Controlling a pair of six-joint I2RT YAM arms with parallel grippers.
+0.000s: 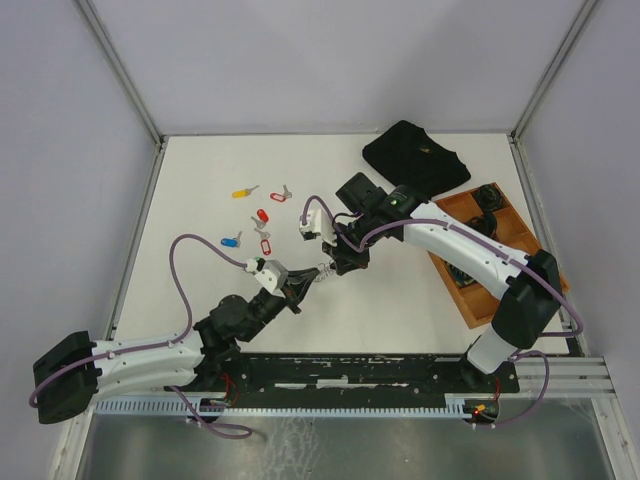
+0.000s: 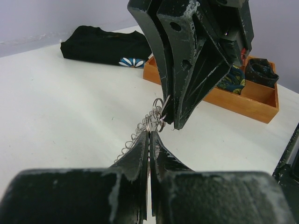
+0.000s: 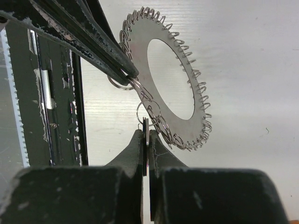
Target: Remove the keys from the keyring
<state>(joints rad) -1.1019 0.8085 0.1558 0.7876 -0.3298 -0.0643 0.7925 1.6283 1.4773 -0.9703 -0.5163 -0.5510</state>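
Loose keys lie scattered on the counter to the left. The left end effector is pinched closed on the keyring. The right end effector is clamped onto the keyring's fringe from the opposite side.

Glossy silver metal keyring, smooth matt white table, orange wooden tray, soft black cloth

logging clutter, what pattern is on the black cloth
A white daisy print on the otherwise plain black cloth, best seen in the left wrist view.
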